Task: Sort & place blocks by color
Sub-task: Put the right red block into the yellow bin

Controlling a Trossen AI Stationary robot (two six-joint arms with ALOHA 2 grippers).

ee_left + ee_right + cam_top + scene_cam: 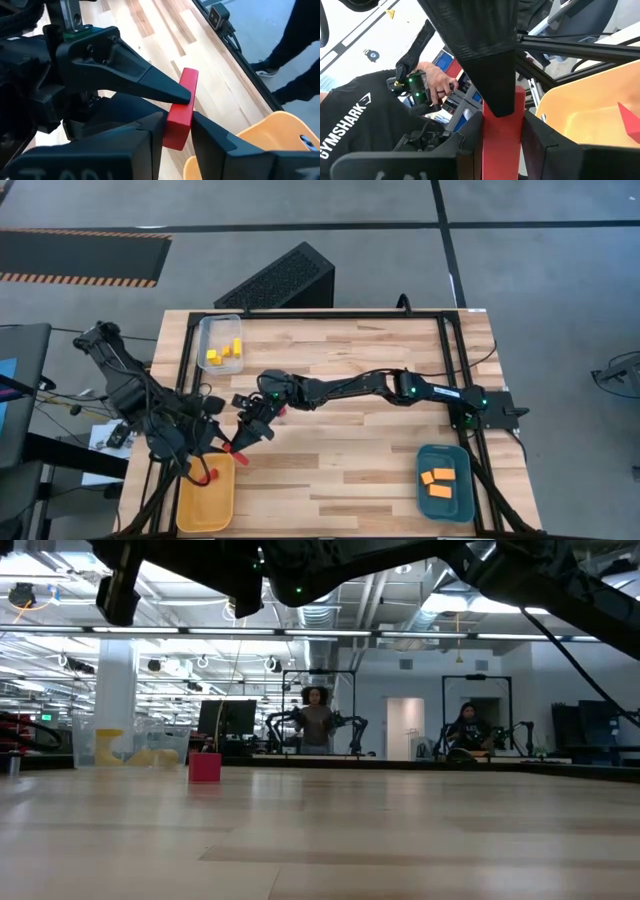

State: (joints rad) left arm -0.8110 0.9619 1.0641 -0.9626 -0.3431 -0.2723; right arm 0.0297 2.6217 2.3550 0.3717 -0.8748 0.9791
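Note:
Both grippers meet at a red bar block (238, 452) in the air over the far right corner of the yellow tray (200, 505). My left gripper (177, 137) comes from the table's left and is shut on the bar. My right gripper (502, 145) reaches across from the right and is shut on the same bar. A red block (213, 476) lies in the yellow tray. Yellow blocks (226, 355) lie in the clear tray (207, 328), and orange blocks (437, 482) in the teal tray (447, 510). A red cube (205, 767) stands on the table. My left gripper pinches the red bar between its two fingers (145, 145) at one end (176, 131). The bar sticks out beyond the fingertips, clear of the table and the tray. My right gripper pinches the bar's other end (501, 131) between its two fingers (540, 145). The left gripper's finger (490, 75) lies over the bar just beyond them. The bar is lifted clear.
The yellow tray's rim (570, 100) lies just beside and below the held bar. A person (355, 125) holding a controller stands past the table's left side. The middle of the wooden table (350, 470) is bare.

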